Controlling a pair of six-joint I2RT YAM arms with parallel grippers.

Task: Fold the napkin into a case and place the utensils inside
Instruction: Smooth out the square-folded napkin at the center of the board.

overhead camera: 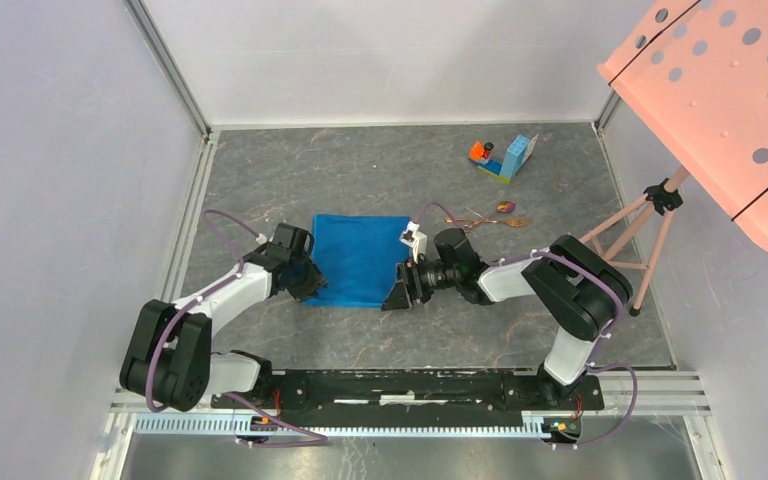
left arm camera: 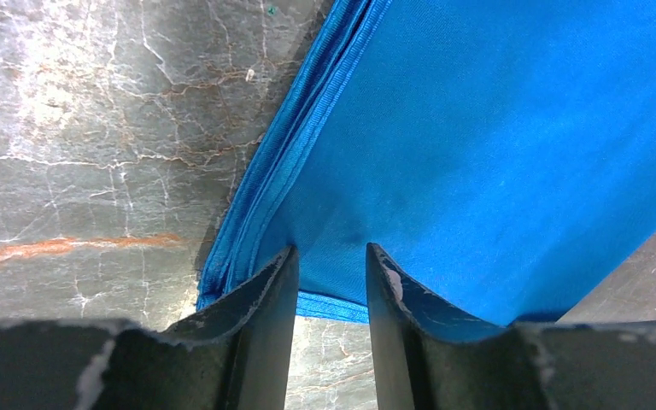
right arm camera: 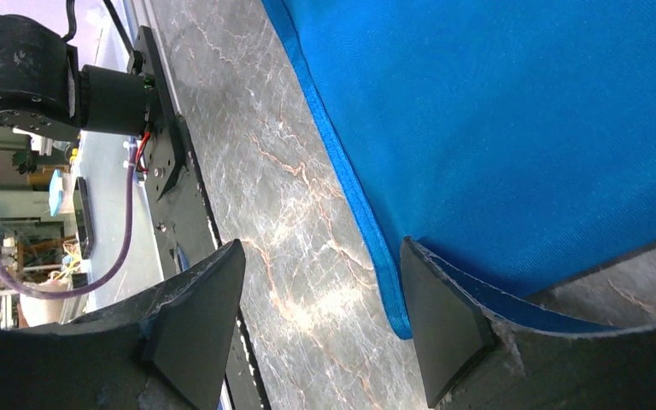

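The bright blue napkin (overhead camera: 360,258) lies flat on the marble table, folded into a rough square of several layers. My left gripper (overhead camera: 312,282) is at its near left corner. In the left wrist view the jaws (left arm camera: 331,249) are open by a narrow gap, with the tips resting on the napkin (left arm camera: 495,128) and its hem crossing between them. My right gripper (overhead camera: 400,292) is at the near right corner and open wide (right arm camera: 323,243). One fingertip (right arm camera: 436,299) sits on the napkin (right arm camera: 495,111) and the other is over bare table. The copper utensils (overhead camera: 495,216) lie to the far right of the napkin.
An orange-and-blue toy block piece (overhead camera: 505,156) stands at the back right. A pink perforated panel (overhead camera: 730,90) on a tripod (overhead camera: 650,225) overhangs the right side. Grey walls close in the table on the left, back and right.
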